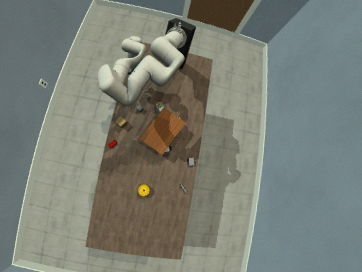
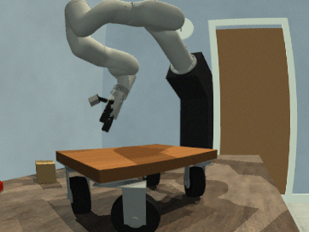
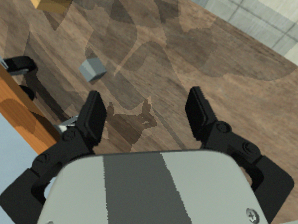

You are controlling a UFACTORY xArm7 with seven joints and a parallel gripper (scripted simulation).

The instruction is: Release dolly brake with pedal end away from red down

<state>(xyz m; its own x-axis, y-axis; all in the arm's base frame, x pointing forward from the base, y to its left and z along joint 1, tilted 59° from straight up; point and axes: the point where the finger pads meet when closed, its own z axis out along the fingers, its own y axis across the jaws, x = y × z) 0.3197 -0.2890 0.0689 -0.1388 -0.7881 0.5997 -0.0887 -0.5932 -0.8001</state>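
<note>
Gripper [image 3: 147, 117] hung w/ fingers spread wide, nothing between, above bench beside dolly [image 2: 137, 162]. Dolly stood on four casters mid wooden bench, near arm's black pedestal [image 2: 201, 107]. No legible writing anywhere

The dolly [image 1: 163, 131] stands on the bench [image 1: 130, 220], in front of the arm's pedestal [image 2: 195, 107]. The gripper [image 2: 107, 119] hangs above the bench, behind the dolly. A box [image 2: 45, 171] sits behind the dolly
</note>
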